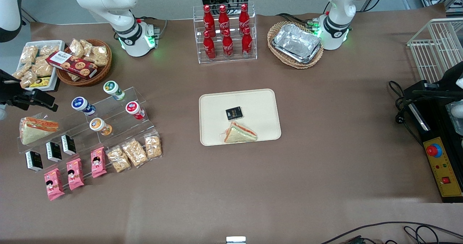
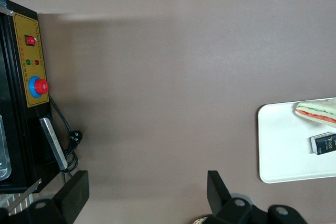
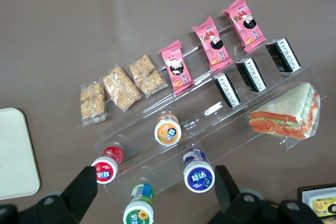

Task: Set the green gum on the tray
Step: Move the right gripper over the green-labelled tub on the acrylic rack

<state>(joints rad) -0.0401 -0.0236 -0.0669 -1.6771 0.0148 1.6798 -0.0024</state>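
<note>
Starting at the working arm's end of the table, we find the gripper (image 1: 27, 99) hanging over the clear stepped rack (image 1: 108, 117), its two fingers spread wide with nothing between them, apparently so the wrist camera can survey the bottles before a descent. The green gum (image 1: 113, 89) stands at about three o'clock from the gripper, on the rack's top step, farther from the front camera than the blue-lidded bottle (image 1: 83, 105) and the red-lidded bottle (image 1: 134, 109). We judge its long axis near vertical, lid tipped toward the camera. At about three o'clock, well apart, the tray (image 1: 213, 106) carries a sandwich (image 1: 239, 133) and a dark packet (image 1: 234, 113).
</note>
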